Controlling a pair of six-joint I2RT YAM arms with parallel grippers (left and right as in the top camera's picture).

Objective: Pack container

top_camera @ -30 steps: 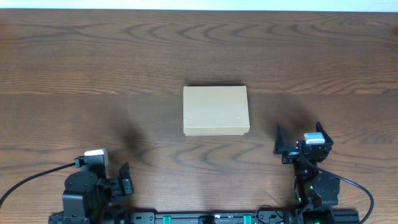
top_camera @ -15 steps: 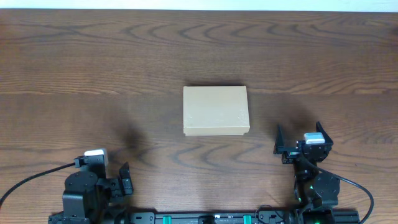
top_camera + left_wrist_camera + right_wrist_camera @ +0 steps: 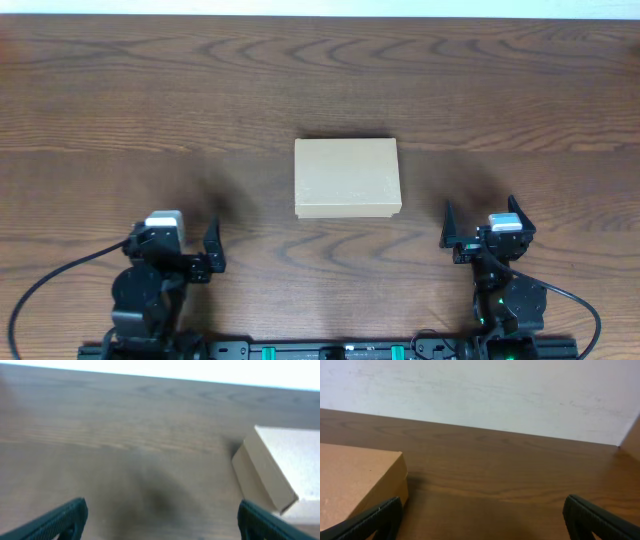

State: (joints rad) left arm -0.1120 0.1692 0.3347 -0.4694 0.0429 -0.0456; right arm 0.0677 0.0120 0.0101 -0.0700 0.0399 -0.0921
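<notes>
The container is a plain tan cardboard box, lid shut, lying flat at the middle of the wooden table. It also shows at the right edge of the left wrist view and at the left edge of the right wrist view. My left gripper is open and empty at the front left, well left of the box. In the left wrist view its fingers are spread wide over bare wood. My right gripper is open and empty at the front right, right of the box; its fingers are spread. No markers show.
The dark wooden table stretches around the box. A pale wall stands behind the table's far edge. The arm bases sit along the front edge.
My left arm has moved forward and slightly right, toward the table's middle. The box and the right arm have not moved.
</notes>
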